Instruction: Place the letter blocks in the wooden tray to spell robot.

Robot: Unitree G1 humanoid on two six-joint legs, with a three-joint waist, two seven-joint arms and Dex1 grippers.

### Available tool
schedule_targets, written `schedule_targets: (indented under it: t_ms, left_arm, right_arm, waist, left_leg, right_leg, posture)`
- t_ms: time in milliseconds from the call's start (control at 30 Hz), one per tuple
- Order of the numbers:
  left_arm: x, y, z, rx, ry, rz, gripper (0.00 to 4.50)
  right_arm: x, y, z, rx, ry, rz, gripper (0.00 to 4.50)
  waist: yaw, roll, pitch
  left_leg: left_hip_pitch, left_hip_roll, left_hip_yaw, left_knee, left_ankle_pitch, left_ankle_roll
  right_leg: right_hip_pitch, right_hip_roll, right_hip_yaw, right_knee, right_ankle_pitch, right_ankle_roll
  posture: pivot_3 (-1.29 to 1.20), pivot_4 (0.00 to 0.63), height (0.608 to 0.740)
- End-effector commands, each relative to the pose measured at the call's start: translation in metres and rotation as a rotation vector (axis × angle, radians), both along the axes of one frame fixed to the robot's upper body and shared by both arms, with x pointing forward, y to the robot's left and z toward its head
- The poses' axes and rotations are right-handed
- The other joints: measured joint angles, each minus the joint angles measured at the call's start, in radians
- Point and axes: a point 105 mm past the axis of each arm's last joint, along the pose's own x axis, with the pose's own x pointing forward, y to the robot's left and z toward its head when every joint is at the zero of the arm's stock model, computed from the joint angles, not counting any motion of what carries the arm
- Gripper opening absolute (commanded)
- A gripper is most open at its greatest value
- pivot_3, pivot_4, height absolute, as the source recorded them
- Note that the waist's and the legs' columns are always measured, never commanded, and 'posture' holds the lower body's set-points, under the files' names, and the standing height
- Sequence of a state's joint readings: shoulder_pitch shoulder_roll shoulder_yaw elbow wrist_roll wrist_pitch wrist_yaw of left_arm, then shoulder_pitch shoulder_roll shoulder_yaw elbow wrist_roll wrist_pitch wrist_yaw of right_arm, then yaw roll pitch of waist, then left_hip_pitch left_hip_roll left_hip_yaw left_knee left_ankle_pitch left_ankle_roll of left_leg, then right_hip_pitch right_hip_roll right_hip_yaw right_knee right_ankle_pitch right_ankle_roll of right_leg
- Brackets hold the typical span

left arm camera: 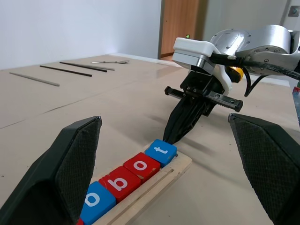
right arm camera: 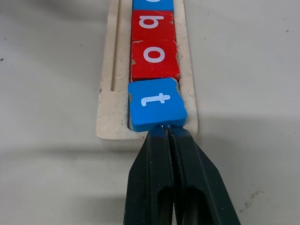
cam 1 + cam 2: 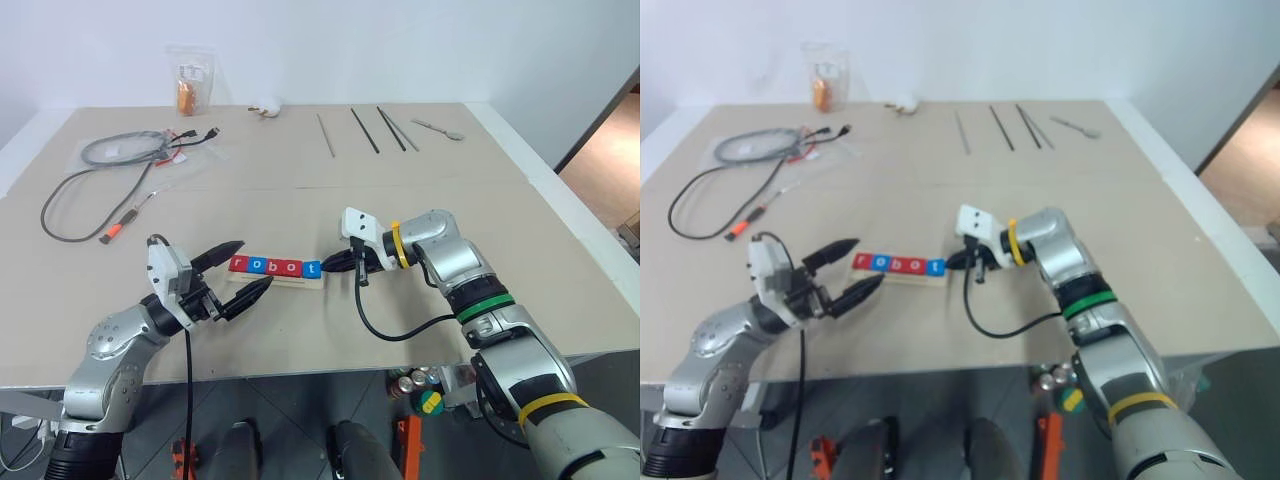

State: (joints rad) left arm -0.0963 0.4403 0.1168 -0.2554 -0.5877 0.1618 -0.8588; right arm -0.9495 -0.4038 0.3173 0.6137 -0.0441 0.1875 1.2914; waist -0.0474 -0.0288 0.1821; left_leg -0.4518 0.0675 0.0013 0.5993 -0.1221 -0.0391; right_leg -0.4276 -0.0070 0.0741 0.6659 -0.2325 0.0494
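Covering beige table (image 3: 300, 330), white wall (image 3: 400, 50)

Pale matt wooden tray (image 2: 110, 101), glossy painted letter blocks (image 2: 154, 56), seemingly matt paper-covered table (image 3: 300, 180)

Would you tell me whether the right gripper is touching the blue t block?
Touching: in the right wrist view the shut right gripper has its tips pressed against the near edge of the t block.

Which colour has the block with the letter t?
The t block is blue with a white letter; the right wrist view shows it best.
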Motion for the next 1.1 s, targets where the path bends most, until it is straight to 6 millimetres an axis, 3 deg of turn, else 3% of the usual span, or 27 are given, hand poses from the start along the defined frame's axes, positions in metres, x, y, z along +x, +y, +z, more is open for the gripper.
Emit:
schedule_targets:
  t_ms: [33,333,467,533,700,967,1100]
  left_arm:
    - [-0.003,0.004,0.010,0.005,-0.046,0.015,4.50]
    - [0.000,0.010,0.012,0.005,-0.053,0.040,4.50]
    - [0.003,0.012,0.010,0.019,-0.014,0.051,4.50]
    - [0.003,0.017,0.006,0.046,0.046,0.052,4.50]
    - [-0.003,0.038,0.003,0.101,0.152,0.081,4.50]
    - [-0.019,0.082,-0.002,0.205,0.284,0.140,4.50]
    - [-0.022,0.092,-0.005,0.238,0.306,0.155,4.50]
  right_arm:
    - [-0.001,0.006,0.009,0.007,-0.023,0.028,0.06]
    - [-0.001,0.002,0.011,-0.003,-0.021,0.032,0.06]
    - [0.008,-0.008,0.032,0.039,-0.053,-0.016,0.06]
    - [0.007,-0.023,0.050,0.076,-0.041,-0.024,0.06]
    - [-0.017,-0.048,0.071,0.182,0.031,0.004,0.06]
    - [-0.065,-0.067,0.067,0.316,0.096,-0.092,0.06]
    - [-0.073,-0.071,0.067,0.377,0.095,-0.187,0.06]
  waist:
    - [0.000,0.000,0.000]
    - [0.000,0.000,0.000]
    - [0.000,0.000,0.000]
    - [0.000,0.000,0.000]
    - [0.001,0.000,0.000]
    - [0.001,0.000,0.000]
    - [0.002,0.000,0.000]
  left_leg:
    - [0.000,0.000,0.000,0.000,0.000,0.000]
    - [0.000,0.000,0.000,0.000,0.000,0.000]
    - [0.000,0.000,0.000,0.000,0.000,0.000]
    - [0.000,0.000,0.000,0.000,0.000,0.000]
    - [-0.001,0.000,0.000,0.000,-0.001,-0.002]
    - [-0.002,0.000,-0.001,-0.002,-0.005,-0.006]
    - [-0.003,0.000,0.000,-0.002,-0.005,-0.007]
  right_leg:
    - [0.000,0.000,0.000,0.000,0.000,0.000]
    - [0.000,0.000,0.000,0.000,0.000,0.000]
    - [0.000,0.000,0.000,0.000,0.000,0.000]
    - [0.000,0.000,0.000,0.000,0.000,0.000]
    - [-0.001,-0.001,0.000,0.000,-0.002,0.000]
    - [-0.004,0.000,-0.001,0.001,-0.008,-0.001]
    - [-0.006,-0.001,0.000,0.001,-0.009,-0.001]
  posture:
    - [0.00,0.150,0.740]
    - [0.00,0.150,0.740]
    - [0.00,0.150,0.740]
    - [0.00,0.150,0.740]
    - [0.00,0.150,0.740]
    - [0.00,0.150,0.740]
    - [0.00,0.150,0.740]
